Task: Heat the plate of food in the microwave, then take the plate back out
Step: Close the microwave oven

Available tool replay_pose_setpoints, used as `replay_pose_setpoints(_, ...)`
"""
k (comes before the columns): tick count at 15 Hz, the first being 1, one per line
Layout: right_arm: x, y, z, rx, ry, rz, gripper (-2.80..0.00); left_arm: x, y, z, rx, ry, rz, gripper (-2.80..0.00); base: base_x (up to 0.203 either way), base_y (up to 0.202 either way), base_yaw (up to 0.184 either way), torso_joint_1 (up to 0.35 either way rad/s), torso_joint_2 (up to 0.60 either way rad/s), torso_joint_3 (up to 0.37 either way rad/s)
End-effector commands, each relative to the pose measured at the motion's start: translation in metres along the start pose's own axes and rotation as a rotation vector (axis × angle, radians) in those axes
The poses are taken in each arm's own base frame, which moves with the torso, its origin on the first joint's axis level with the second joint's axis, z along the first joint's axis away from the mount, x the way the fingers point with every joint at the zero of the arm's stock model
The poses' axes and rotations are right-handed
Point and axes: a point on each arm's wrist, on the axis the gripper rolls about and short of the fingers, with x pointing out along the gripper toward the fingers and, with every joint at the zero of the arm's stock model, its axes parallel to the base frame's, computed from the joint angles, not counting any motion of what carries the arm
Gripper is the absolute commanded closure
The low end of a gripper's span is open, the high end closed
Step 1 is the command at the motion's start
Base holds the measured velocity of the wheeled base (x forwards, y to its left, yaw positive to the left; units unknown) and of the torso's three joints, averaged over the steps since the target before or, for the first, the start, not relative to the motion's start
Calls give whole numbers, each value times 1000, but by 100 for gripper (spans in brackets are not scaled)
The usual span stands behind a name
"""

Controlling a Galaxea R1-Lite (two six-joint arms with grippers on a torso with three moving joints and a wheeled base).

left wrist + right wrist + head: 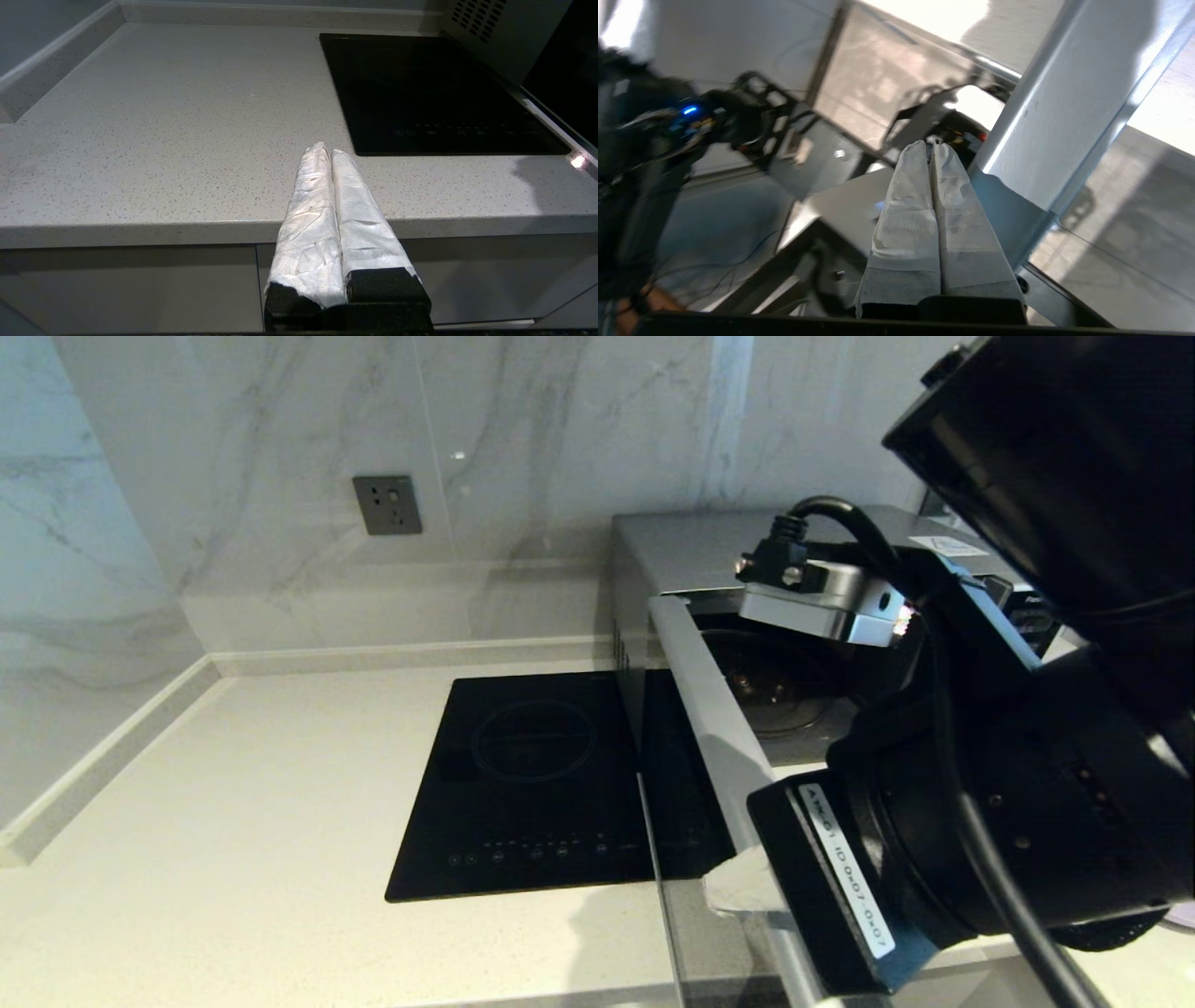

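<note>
The silver-grey microwave stands at the right of the counter with its door swung out towards me. Inside it I see the glass turntable; my right arm covers the rest of the cavity. The plate of food shows only as a sliver at the right edge of my head view. My right gripper is shut and empty, its white-wrapped fingers against the silver edge of the door, low at the front. The right gripper points down past that edge. My left gripper is shut and empty, hovering over the counter's front edge, left of the hob.
A flat black induction hob lies in the speckled counter just left of the microwave, its near edge close to my left gripper. A grey wall socket sits on the marble wall. The microwave's vented side rises beyond the hob.
</note>
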Motion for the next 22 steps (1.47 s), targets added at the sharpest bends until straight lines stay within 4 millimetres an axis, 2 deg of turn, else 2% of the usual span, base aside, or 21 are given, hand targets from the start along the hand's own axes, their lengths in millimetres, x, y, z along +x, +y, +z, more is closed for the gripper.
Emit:
replay_pose_setpoints(1,-5,-5,-1,13,-20,-56,0,0,0,0,-1,1,1,0,0,0,0,0,0,0)
replay_pose_setpoints(9,-15,-51,11,213,-132,-375,0,0,0,0,-1,1,1,0,0,0,0,0,0,0)
replay_pose_setpoints(13,-25,-74,19,297,-180,-437,0,0,0,0,-1,1,1,0,0,0,0,0,0,0)
replay_pose_setpoints(18,-30,-124,36,467,-204,-601,0,0,0,0,-2,1,1,0,0,0,0,0,0,0)
replay_pose_setpoints(22,-21,-162,55,579,-209,-686,0,0,0,0,-1,1,1,0,0,0,0,0,0,0)
